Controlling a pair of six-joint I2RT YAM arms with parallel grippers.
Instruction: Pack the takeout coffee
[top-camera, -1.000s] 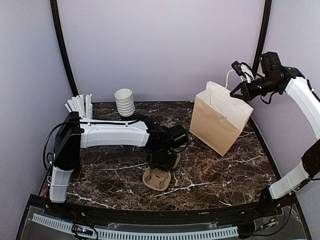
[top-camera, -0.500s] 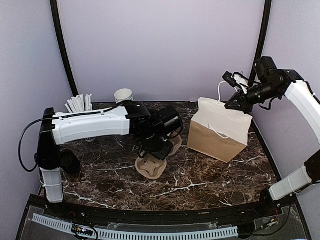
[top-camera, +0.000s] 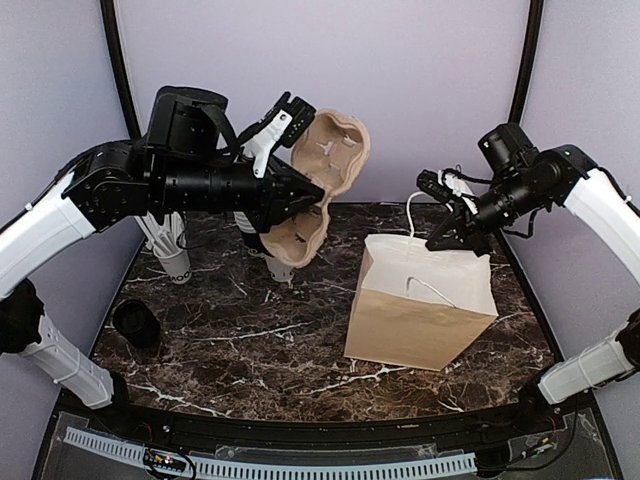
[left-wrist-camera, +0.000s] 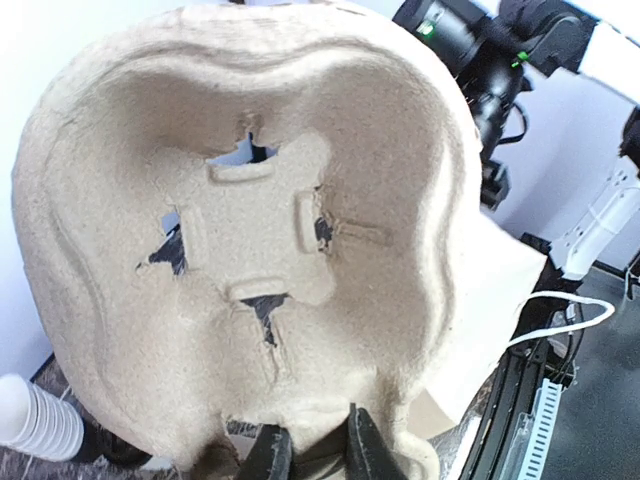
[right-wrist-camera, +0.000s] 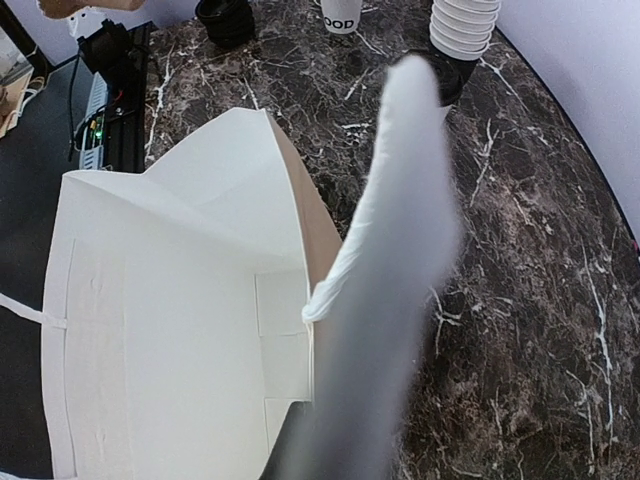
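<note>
The left gripper (left-wrist-camera: 308, 445) pinches the lower rim of a molded pulp cup carrier (left-wrist-camera: 250, 230) between nearly closed fingers, holding it tilted up in the air over the middle of the marble table (top-camera: 250, 340). The right gripper (top-camera: 440, 185), pressed together, clamps the rim of the open brown paper bag (top-camera: 415, 325), which stands on the table right of centre. A stack of black lids sits near the table's left edge, well apart from bag and carrier, and another black lid (right-wrist-camera: 450, 80) shows just beside the stack of lidless cups (right-wrist-camera: 465, 25).
</note>
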